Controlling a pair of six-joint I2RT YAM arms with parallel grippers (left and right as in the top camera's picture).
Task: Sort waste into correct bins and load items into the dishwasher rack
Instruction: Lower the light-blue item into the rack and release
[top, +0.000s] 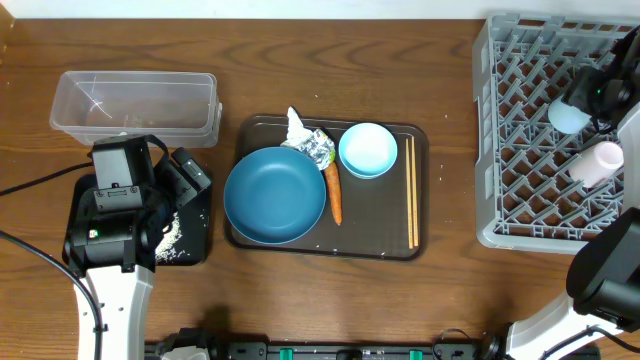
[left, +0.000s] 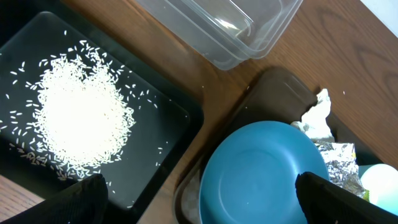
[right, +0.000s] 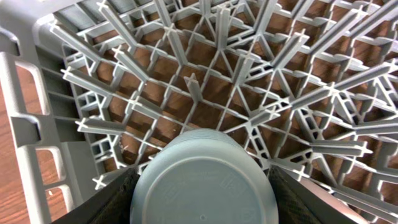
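Currently: left gripper wide above the black tray, right gripper clamped on the pale-blue cup

Surface: a dark-brown wooden table with a clear grain fills the overhead view. A black cable runs across its left edge.

Left zone: the clear tub stands at the rear of the table. Just in front of it lies the black tray. The tray holds a heap of white rice grains, with loose grains scattered around the heap. The left gripper hangs over the right side of this tray, jaws spread wide, with nothing between them.

Centre zone: the brown serving tray carries five things.
- The wide blue bowl sits upright at the left.
- The crumpled wrapper lies behind the bowl, against its rim.
- The carrot lies lengthwise just right of the bowl.
- The small light-blue bowl stands at the rear right.
- The chopsticks lie side by side along the right rim.

Right zone: the grey rack stands at the right edge of the table. The right gripper is inside it, with its fingers pressed against both sides of the pale-blue cup. The cup's base faces the wrist camera. Whether the cup touches the lattice floor cannot be told. The white cup lies tilted on the lattice, near the pale-blue cup and in front of it
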